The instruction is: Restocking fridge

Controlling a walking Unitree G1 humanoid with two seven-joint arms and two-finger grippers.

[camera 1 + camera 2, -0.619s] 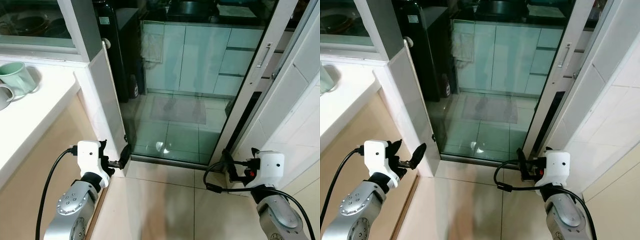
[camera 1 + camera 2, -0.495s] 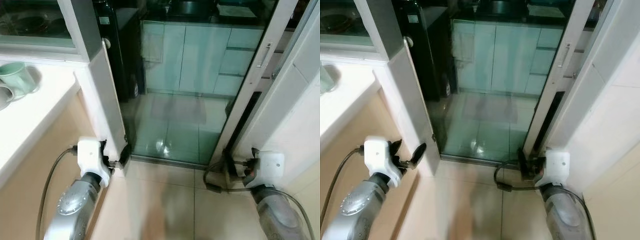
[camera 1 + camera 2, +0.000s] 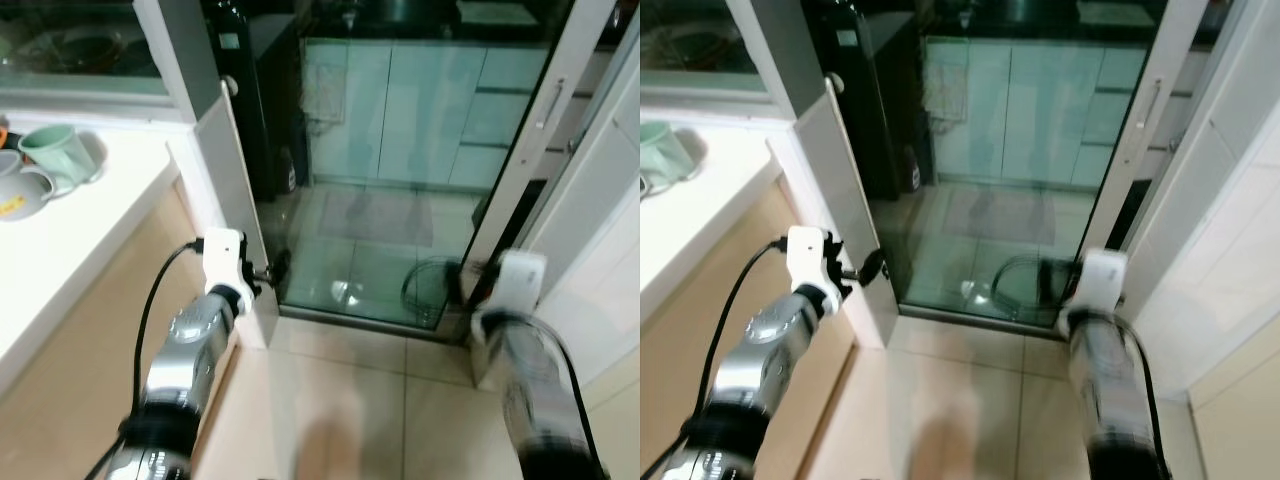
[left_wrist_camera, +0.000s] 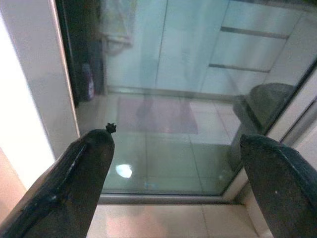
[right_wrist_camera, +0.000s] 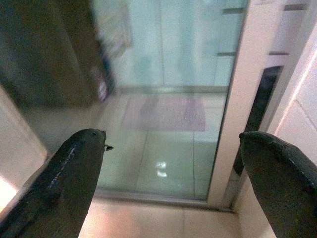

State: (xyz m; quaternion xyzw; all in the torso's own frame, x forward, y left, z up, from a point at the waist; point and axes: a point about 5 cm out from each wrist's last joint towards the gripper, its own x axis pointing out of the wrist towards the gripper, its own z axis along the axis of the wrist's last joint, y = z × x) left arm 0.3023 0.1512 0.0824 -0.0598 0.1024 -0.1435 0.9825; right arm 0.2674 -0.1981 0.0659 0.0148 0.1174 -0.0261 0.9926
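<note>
Both grippers gape empty — left gripper (image 4: pixel 176 186) and right gripper (image 5: pixel 173 186) — facing the glass door (image 3: pixel 400 150) just ahead, black fridge (image 3: pixel 265 90) beyond it

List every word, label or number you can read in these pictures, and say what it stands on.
No text can be read.
White sticker on the black appliance: too small and blurred to read.
Yellow print on the grey mug on the counter: unreadable.

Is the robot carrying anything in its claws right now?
Nothing. The left gripper and the right gripper both have open jaws with only the glass door and floor beyond.
</note>
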